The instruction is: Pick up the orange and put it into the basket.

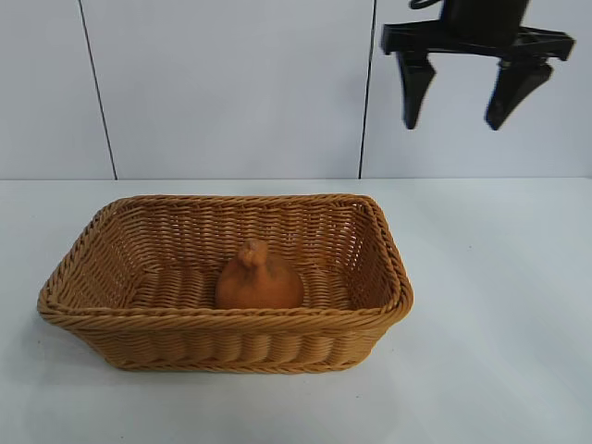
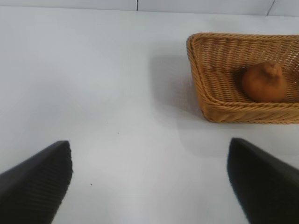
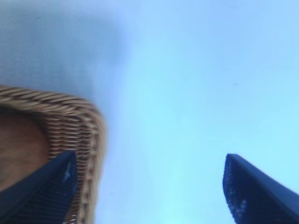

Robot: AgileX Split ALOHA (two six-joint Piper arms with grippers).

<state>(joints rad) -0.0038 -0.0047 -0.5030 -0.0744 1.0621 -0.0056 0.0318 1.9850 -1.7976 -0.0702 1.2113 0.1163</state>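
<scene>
The dull-orange orange (image 1: 259,278) with its knobby top sits inside the tan wicker basket (image 1: 83,310) on the white table, near the middle of the basket floor. High above and to the right of the basket hangs my right gripper (image 1: 455,118), open and empty, fingers pointing down. Its wrist view shows one basket corner (image 3: 86,126) beside a fingertip (image 3: 51,184). My left gripper (image 2: 149,161) is open over bare table, well apart from the basket (image 2: 205,100) and the orange (image 2: 264,82); it is outside the exterior view.
White table (image 1: 499,305) spreads on all sides of the basket. A pale panelled wall (image 1: 231,83) rises behind it.
</scene>
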